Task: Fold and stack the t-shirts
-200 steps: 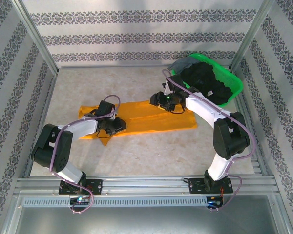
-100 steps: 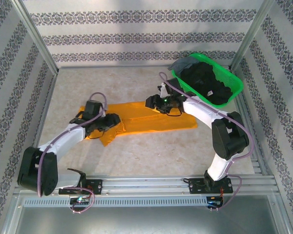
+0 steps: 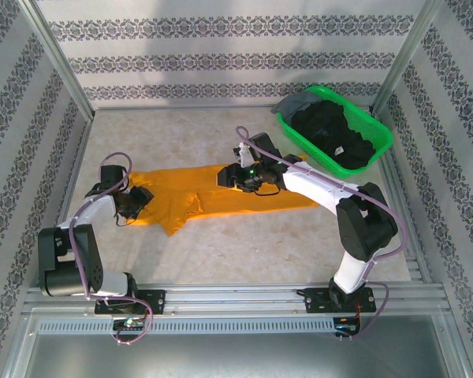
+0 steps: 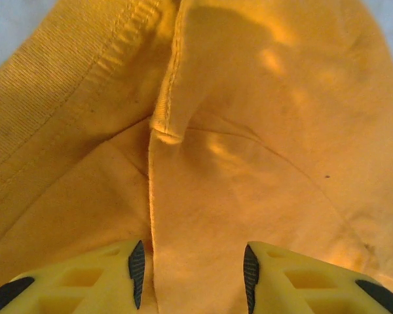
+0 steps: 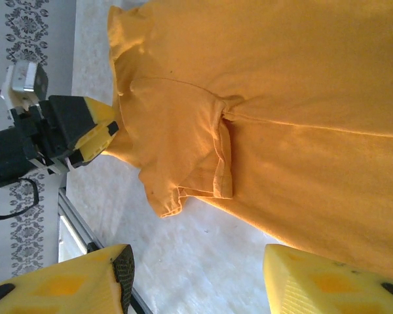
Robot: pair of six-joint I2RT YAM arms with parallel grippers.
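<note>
A bright orange-yellow t-shirt (image 3: 221,203) lies spread lengthwise across the middle of the table, one sleeve (image 3: 173,224) sticking out toward the front. My left gripper (image 3: 139,198) sits low at the shirt's left end. Its jaws are open, with the flat orange cloth (image 4: 249,131) and a seam beneath them and nothing pinched (image 4: 193,275). My right gripper (image 3: 225,177) hovers open above the shirt's middle. In the right wrist view bare table shows beside the shirt's edge (image 5: 301,98), and the left gripper (image 5: 99,134) shows there too. Black t-shirts (image 3: 331,134) and a dark grey one (image 3: 296,102) lie in the basket.
A green plastic basket (image 3: 380,132) stands at the back right, with the grey cloth draped over its far corner. Metal frame posts and patterned walls close in the table. A rail (image 3: 236,298) runs along the near edge by the arm bases.
My left arm swung left to the shirt's left end and its jaws opened, letting go of the cloth. My right gripper slid left along the shirt, still open.
</note>
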